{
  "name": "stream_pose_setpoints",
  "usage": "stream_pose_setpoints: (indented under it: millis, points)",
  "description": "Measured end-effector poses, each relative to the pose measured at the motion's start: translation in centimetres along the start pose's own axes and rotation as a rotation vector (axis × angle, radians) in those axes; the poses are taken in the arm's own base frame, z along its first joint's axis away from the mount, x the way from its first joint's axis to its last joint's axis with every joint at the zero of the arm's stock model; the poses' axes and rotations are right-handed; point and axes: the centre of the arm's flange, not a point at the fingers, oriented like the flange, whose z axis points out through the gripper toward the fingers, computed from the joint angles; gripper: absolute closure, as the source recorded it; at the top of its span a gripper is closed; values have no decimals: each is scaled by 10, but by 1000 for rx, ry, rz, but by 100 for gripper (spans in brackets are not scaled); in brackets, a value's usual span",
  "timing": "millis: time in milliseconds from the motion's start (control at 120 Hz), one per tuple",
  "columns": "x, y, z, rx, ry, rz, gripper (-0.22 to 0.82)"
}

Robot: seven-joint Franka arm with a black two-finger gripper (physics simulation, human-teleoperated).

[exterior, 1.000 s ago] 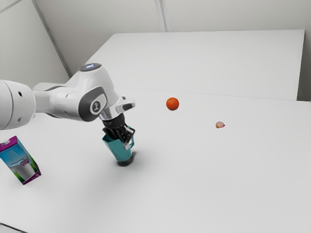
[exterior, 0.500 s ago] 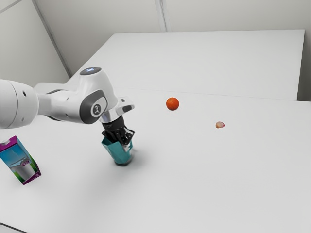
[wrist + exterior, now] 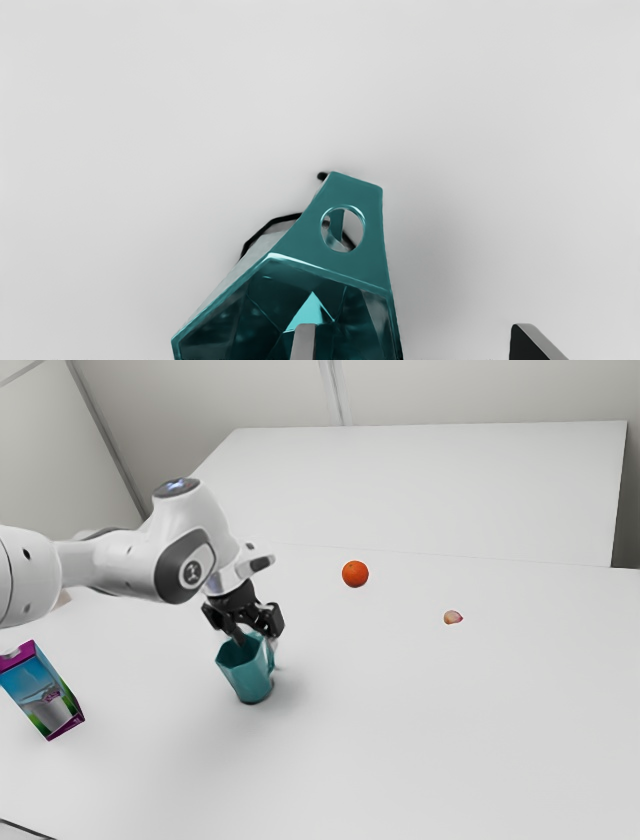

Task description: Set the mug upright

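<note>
In the exterior view the gripper (image 3: 257, 632) is just above the teal mug (image 3: 248, 675), at its rim. The mug stands on its base on the table, leaning slightly, its opening facing up and its handle toward the exterior view's right. The wrist view gives the gripper (image 3: 412, 340) with its fingers wide apart, one over the opening of the faceted mug (image 3: 350, 272) and the other outside it, beyond the wall. A gap separates that outer finger from the mug, so the gripper is open.
A colourful carton (image 3: 42, 690) lies tilted at the exterior view's left. An orange (image 3: 355, 573) and a small pinkish piece (image 3: 453, 617) rest on the white table (image 3: 450, 730), toward the exterior view's right.
My hand has risen and tilted, and the fingers have come higher out of the mug. The mug stands slightly straighter than before, with more of its rim exposed.
</note>
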Motion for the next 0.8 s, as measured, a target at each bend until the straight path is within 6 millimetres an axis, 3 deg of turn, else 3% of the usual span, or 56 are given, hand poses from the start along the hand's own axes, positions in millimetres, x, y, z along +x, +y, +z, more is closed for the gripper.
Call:
stream_pose_setpoints:
  millis: [133,283,583,800]
  points:
    - [-2,6,-33,6,37,11,11]
    - [10,19,-76,-1,44,26,7]
    - [44,27,-161,-20,10,33,3]
    - [52,28,-209,-24,-16,38,2]
